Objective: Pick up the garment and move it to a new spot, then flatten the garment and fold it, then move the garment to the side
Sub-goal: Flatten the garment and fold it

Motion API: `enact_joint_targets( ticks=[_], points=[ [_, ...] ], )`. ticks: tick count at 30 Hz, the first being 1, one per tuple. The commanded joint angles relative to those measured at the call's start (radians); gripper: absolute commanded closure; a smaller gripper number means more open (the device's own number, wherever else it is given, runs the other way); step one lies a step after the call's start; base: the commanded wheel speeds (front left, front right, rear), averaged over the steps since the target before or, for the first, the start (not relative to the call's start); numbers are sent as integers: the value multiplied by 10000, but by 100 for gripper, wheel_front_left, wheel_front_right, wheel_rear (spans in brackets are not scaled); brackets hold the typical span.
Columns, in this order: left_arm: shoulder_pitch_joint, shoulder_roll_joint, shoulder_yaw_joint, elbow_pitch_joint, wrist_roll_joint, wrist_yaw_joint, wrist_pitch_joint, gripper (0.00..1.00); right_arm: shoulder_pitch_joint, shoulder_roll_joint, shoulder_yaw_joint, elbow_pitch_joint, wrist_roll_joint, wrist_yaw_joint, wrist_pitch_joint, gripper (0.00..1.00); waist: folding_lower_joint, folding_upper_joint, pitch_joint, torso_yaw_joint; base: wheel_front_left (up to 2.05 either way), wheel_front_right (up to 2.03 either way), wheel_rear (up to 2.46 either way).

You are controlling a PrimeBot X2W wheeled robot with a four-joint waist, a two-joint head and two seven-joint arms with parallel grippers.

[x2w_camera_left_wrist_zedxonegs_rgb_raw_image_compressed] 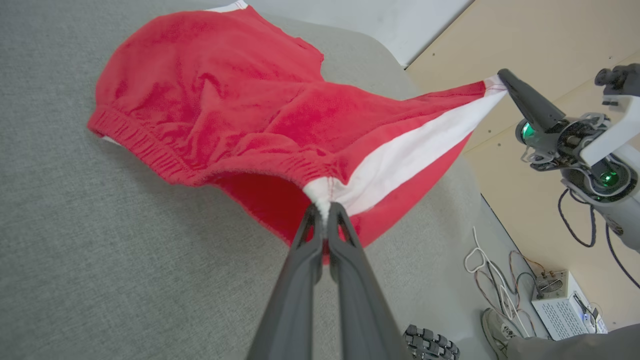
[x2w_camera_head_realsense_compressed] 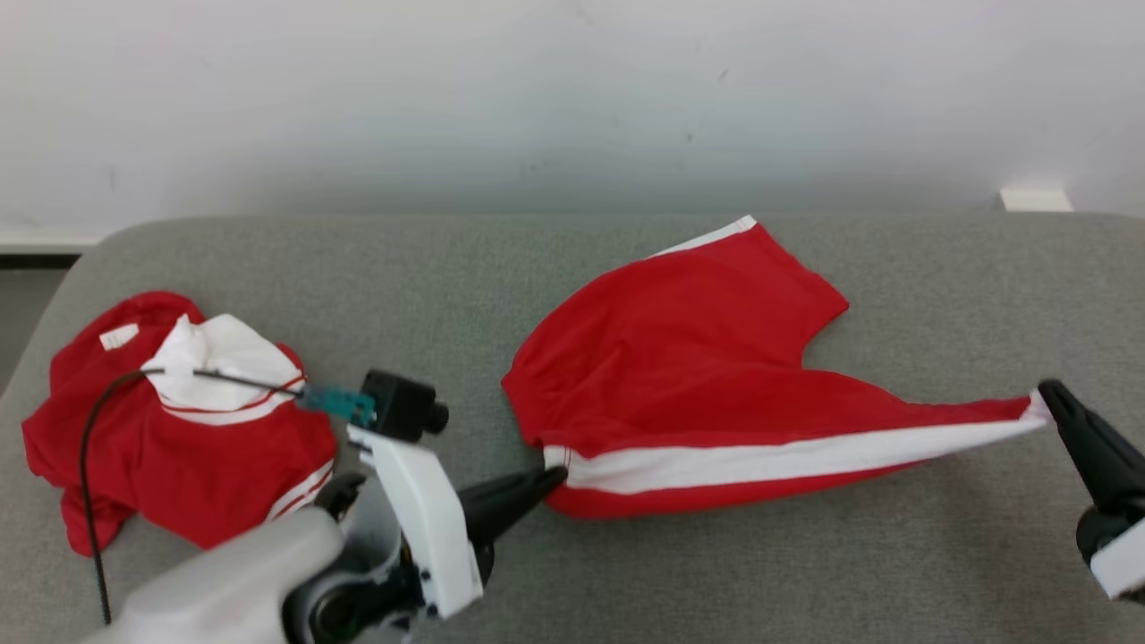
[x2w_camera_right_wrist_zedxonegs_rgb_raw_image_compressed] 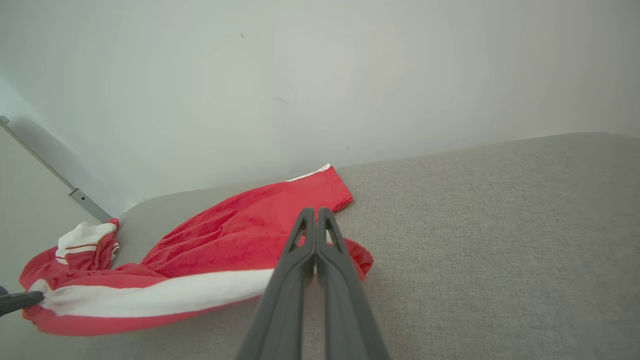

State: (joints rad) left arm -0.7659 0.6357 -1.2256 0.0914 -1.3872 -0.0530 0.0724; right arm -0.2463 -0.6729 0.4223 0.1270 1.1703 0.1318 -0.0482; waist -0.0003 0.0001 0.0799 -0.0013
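The red shorts [x2w_camera_head_realsense_compressed: 680, 358] are stretched taut between the two grippers. The left gripper [x2w_camera_head_realsense_compressed: 555, 476] is pinched tight on the waistband end of the white side stripe [x2w_camera_head_realsense_compressed: 787, 456], and the right gripper [x2w_camera_head_realsense_compressed: 1045, 394] is pinched tight on the stripe's hem corner. Beyond both, the loose cloth sags onto the grey padded surface [x2w_camera_head_realsense_compressed: 805, 555]. The fabric looks light, soft and limp. The thicker elastic waistband and stitched hem corners seem the surest holds, since thin cloth may slip from a fingertip pinch.

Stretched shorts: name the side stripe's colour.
White stripe on red shorts; left wrist view shows it best.
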Motion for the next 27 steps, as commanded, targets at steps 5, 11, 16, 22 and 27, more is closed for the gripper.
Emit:
enact_joint_targets(
  ticks=[5,11,16,22,27],
  points=[
    [-1142,-278,912,512,-1485,-207,1056,100,-1637,704,-783,-86,-973,-23,1830,100,3,-1,1048,337,0,0,0],
    [-2431,-609,1648,1602,-2550,-620,2111,100,-4109,1493,-857,856,-2093,-23,3272,100,3,-1,2118,636,0,0,0],
    [-3275,-958,1937,2735,-2605,-728,2412,100,-5758,1967,-744,2056,-2777,-23,3386,100,3,-1,2847,907,0,0,0],
    [-3897,-1529,2056,3642,-2414,-783,2348,100,-6939,2193,-485,3060,-3202,-23,3074,100,3,-1,3533,1222,0,0,0],
    [-4423,-1987,2137,4137,-2320,-792,2504,100,-8085,2321,-223,4279,-3627,-23,2729,100,3,-1,4147,1443,0,0,0]
  ],
)
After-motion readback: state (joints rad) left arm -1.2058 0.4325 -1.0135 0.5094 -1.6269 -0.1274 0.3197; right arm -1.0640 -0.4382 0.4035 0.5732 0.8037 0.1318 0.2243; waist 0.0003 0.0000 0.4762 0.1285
